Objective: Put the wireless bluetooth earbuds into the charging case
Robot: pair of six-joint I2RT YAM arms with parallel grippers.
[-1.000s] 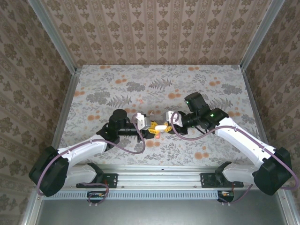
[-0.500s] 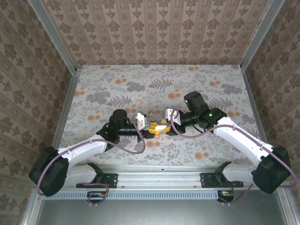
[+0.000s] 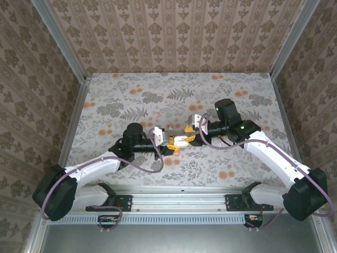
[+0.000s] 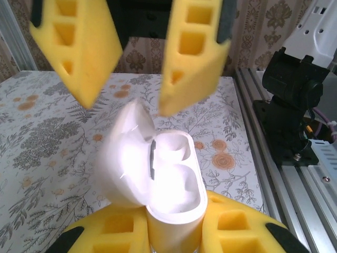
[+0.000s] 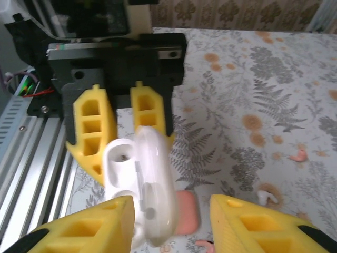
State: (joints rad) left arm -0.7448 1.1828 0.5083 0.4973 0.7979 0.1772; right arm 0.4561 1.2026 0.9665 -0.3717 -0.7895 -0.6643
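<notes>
We see our left gripper (image 4: 171, 234) clamped on the open white charging case (image 4: 174, 184), our right gripper (image 5: 168, 224) open, jaws spread by its lid.

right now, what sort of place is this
Likely a robot test booth, not a home: wallpaper panels in aluminium framing, floral-covered table, left arm and right arm bolted to a rail.

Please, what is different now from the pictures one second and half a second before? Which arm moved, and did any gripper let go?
The right gripper drew back to the right and a little toward the far side, away from the white case; its jaws now stand open. Whether it let something go, I cannot tell. The left gripper stayed shut on the case, in the same place, with the lid open.
</notes>
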